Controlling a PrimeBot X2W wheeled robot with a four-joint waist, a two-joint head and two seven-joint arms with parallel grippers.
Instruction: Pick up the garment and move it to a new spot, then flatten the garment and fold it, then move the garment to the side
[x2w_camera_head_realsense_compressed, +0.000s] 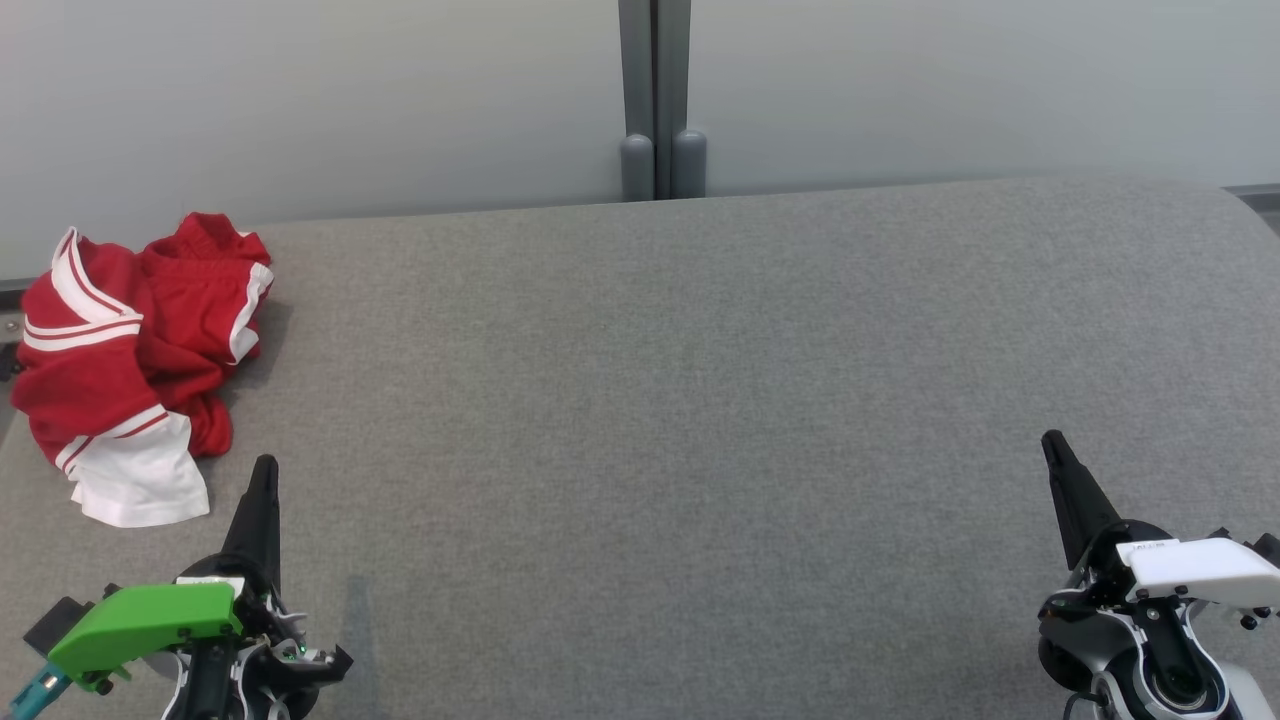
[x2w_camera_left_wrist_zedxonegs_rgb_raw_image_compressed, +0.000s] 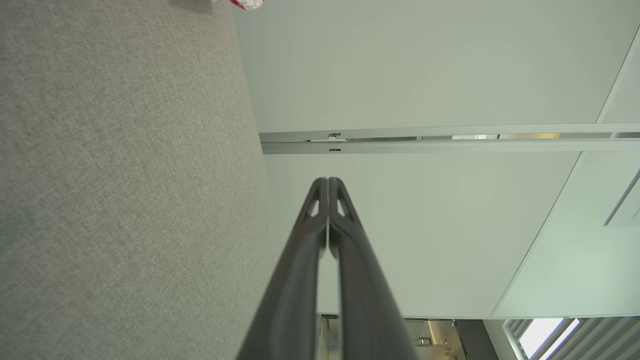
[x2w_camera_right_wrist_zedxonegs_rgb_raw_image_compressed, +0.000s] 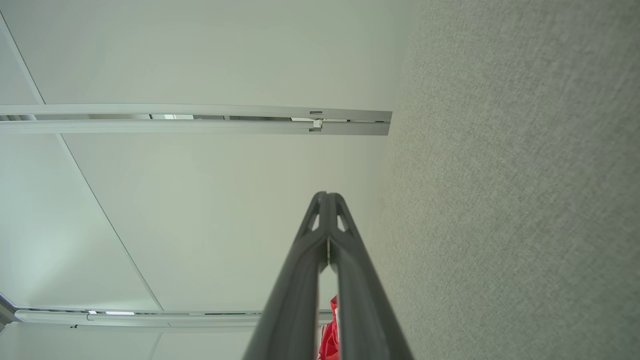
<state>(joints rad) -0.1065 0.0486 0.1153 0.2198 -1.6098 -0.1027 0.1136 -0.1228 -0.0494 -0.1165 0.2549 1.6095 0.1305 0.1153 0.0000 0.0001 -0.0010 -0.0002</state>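
Soft cloth garment (x2w_camera_head_realsense_compressed: 130, 350); matt grey, rough-woven fabric table cover (x2w_camera_head_realsense_compressed: 700, 450); smooth metal post (x2w_camera_head_realsense_compressed: 655, 100).

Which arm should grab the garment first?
Left. The garment lies crumpled at the left edge of the table, just ahead of the left claw; the right claw sits far across it. Both are shut, so the left likely must open first.

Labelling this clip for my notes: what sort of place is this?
Probably an office or lab workspace: a grey cloth-covered table, pale partition panels joined by a metal post behind it, and a crumpled red garment laid out for handling.
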